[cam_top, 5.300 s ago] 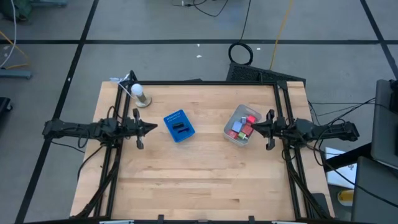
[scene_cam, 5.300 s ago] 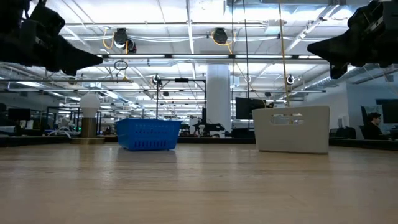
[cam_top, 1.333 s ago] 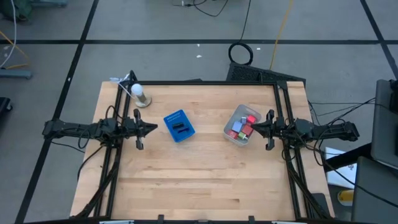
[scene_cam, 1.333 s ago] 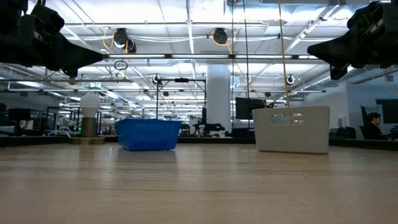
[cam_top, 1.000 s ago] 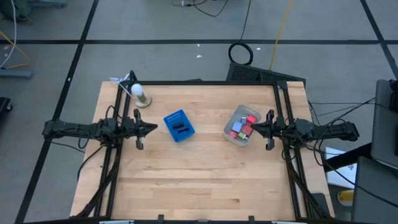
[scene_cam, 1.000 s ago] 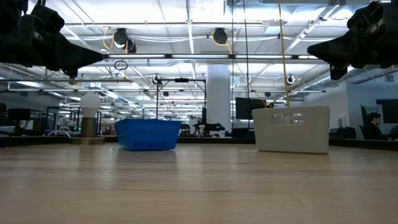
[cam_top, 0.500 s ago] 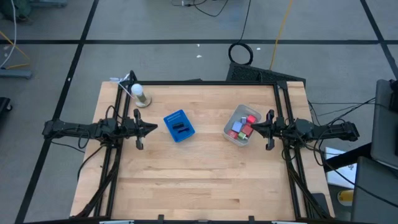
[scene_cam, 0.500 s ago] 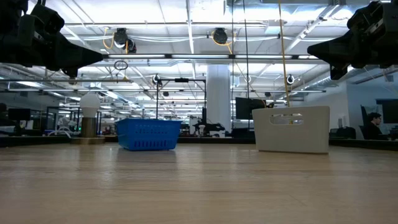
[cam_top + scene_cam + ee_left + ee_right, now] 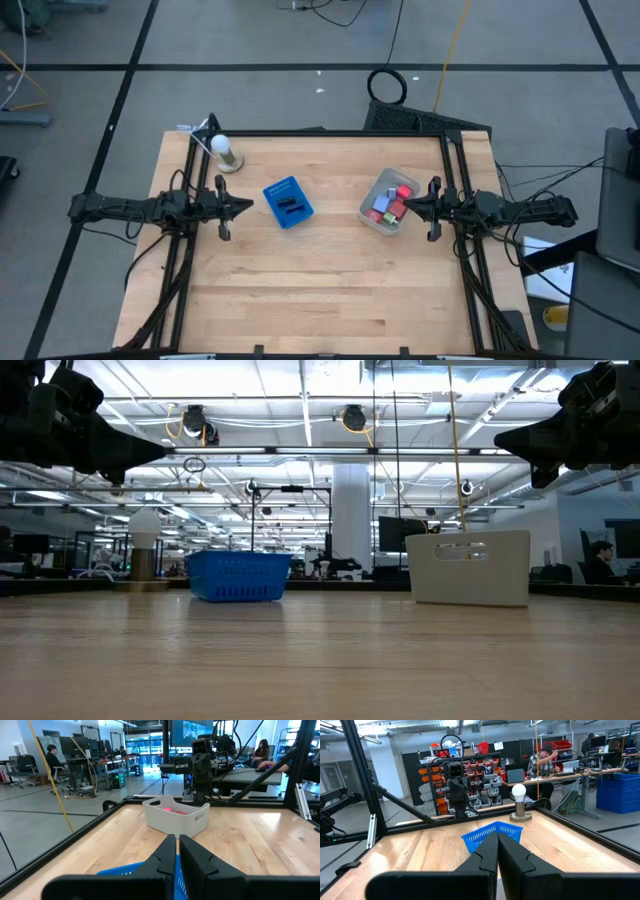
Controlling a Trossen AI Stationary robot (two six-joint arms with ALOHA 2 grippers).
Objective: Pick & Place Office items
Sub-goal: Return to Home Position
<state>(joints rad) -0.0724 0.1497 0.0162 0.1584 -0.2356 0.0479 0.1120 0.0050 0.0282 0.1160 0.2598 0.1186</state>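
Several small office items [image 9: 388, 205], red, blue and green, lie in a translucent tub [image 9: 372, 190] right of the table's middle. In the left wrist view the tub [image 9: 176, 815] shows pink-red pieces inside. Two dark pieces [image 9: 290, 205] lie in a blue tray [image 9: 280, 188] left of the middle. My left gripper [image 9: 250, 207] hangs level and shut just left of the tray, above the table. My right gripper [image 9: 405, 205] hangs shut over the tub's right rim. Neither has anything between its fingers [image 9: 170, 851], [image 9: 492, 847].
A white bulb on a round base [image 9: 226, 152] stands at the far left corner. Black frame posts [image 9: 192, 170], [image 9: 455, 165] run along both side edges. Bare wooden tabletop [image 9: 320, 290] spreads across the near half. People sit at desks beyond the table [image 9: 545, 757].
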